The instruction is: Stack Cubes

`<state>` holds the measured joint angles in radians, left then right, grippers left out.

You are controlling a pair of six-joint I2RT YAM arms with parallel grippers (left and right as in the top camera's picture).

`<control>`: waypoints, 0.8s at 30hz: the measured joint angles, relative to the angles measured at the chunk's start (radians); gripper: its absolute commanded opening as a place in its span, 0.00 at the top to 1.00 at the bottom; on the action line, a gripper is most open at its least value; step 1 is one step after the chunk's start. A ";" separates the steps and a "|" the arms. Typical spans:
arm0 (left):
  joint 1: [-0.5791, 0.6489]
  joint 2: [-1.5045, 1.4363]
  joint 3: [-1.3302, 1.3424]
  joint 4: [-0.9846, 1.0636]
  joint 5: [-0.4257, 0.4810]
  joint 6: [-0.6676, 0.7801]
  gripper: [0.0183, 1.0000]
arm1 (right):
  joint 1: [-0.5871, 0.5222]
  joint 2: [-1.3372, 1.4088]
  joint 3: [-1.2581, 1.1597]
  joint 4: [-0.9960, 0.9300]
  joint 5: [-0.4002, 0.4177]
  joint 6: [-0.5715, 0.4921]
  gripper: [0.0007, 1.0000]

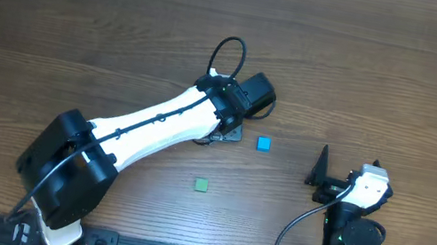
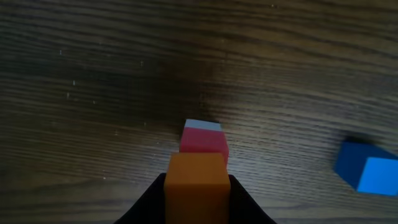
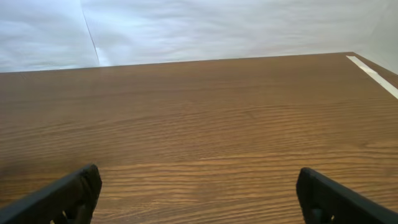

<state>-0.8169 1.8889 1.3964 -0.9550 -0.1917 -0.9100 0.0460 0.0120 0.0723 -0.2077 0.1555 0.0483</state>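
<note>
Placement is proceeding: we are clamping the small orange cube [image 2: 197, 180] in our left gripper [image 2: 197, 190] close above the small red cube [image 2: 204, 142] mid-scene, likely needing square, gentle lowering next, while our right gripper [image 3: 199, 185] is idling near right, fingers apart.

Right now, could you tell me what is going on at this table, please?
The left gripper is shut on an orange cube and holds it right over a red cube stacked on a white one; I cannot tell whether they touch. A blue cube and a green cube lie apart on the wood, untouched. The right gripper sits open near its base, holding nothing.
</note>
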 measured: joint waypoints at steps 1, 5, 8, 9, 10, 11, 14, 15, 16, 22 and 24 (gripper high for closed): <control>0.000 0.000 0.000 0.002 0.000 0.000 0.95 | 0.000 0.000 0.000 0.000 0.000 0.000 0.01; 0.001 0.000 0.000 0.011 0.000 0.000 0.95 | 0.000 0.000 0.000 0.000 0.000 0.000 0.01; 0.001 0.000 0.000 0.014 0.000 0.000 0.94 | 0.000 0.000 0.000 0.000 0.000 0.000 0.01; 0.001 0.000 0.000 0.014 0.000 0.000 0.94 | 0.000 0.000 0.000 0.000 0.000 0.000 0.01; 0.001 0.000 0.000 0.014 0.000 0.000 0.96 | 0.000 0.000 0.000 0.000 0.000 0.000 0.01; 0.001 0.000 0.000 0.014 0.000 0.000 0.94 | 0.000 0.000 0.000 0.000 0.000 0.000 0.01; 0.001 0.000 0.000 0.014 0.000 0.000 0.94 | 0.000 0.000 0.000 0.000 0.000 0.000 0.01; 0.001 0.000 0.000 0.014 0.000 0.000 0.94 | 0.000 0.000 0.000 0.000 0.000 0.000 0.01; 0.001 0.000 0.000 0.014 0.000 0.000 0.94 | 0.000 0.000 0.000 0.000 0.000 0.000 0.01; 0.001 0.000 -0.005 0.023 0.000 0.000 0.93 | 0.000 0.000 0.000 0.000 0.000 0.000 0.01; 0.001 0.000 -0.008 0.024 0.000 0.000 0.93 | 0.000 0.000 0.000 0.000 0.000 0.000 0.01</control>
<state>-0.8162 1.8893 1.3880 -0.9306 -0.1913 -0.9100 0.0460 0.0120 0.0723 -0.2077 0.1555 0.0486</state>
